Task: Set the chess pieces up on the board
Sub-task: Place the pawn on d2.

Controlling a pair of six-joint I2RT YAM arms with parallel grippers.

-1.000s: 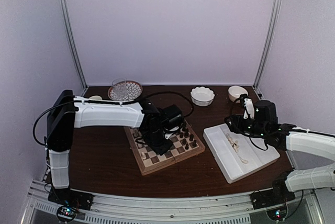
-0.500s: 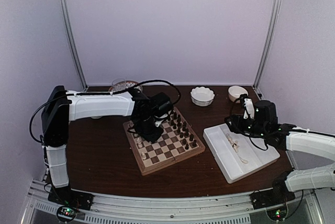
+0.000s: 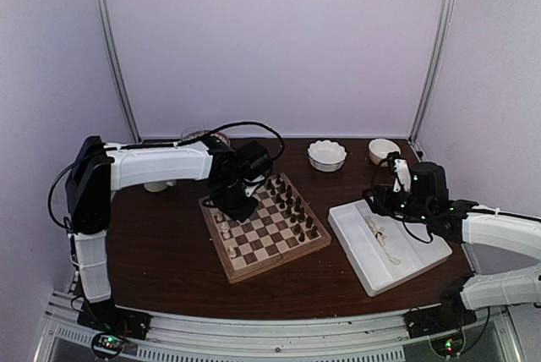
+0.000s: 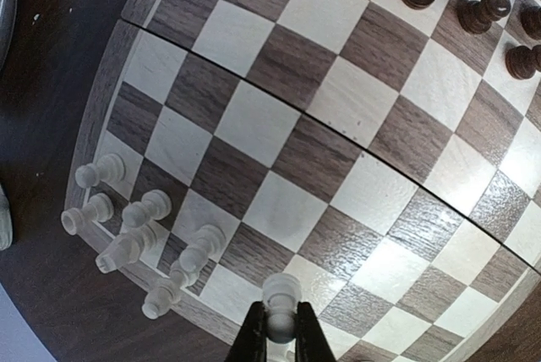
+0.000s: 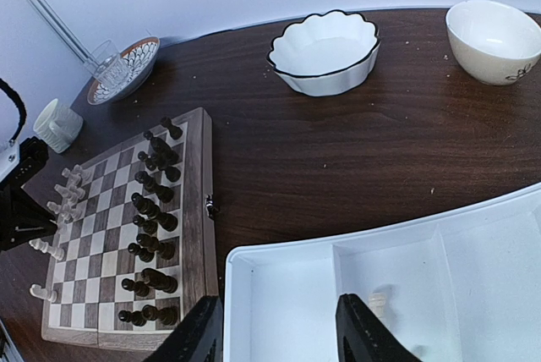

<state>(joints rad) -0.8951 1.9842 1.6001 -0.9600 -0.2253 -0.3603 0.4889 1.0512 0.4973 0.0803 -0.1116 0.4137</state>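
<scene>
A dark brown wooden desk [image 3: 169, 252], seen from above, carries a square wooden chessboard with light and dark brown checks and a tan rim [image 3: 269, 239]. The board sits left of centre and is turned at an angle. The left arm reaches across to the board's far left corner.

In its wrist view the left fingers [image 4: 252, 338] are pressed together on a small cream-white pawn [image 4: 281, 293]. They grip it by its round head, and its base shows beyond the tips. The pawn is over a light square in the second row from the board's edge. Whether its base touches the wood cannot be told. Just to its left, six cream-white chess pieces [image 4: 135, 231] crowd the same corner, the nearest close to the left finger. Dark brown chess pieces [image 4: 473, 2] stand in two rows along the opposite side, well apart from the pawn.

On the right side of the desk, the right fingers [image 5: 196, 338] stand wide apart above a white rectangular tray with dividers [image 5: 279, 254]. The tray's floor shows between them. Several cream-white pieces lie in a middle compartment of the tray.

Behind the tray, at the back of the desk, sit a white scalloped bowl with a dark rim [image 5: 325, 53] and a plain cream bowl [image 5: 493, 41]. At the back left, a clear glass [image 5: 108, 68] stands on a patterned plate [image 5: 144, 53]. A small cream cup [image 5: 57, 123] sits near the board's far corner, beside the left arm.
</scene>
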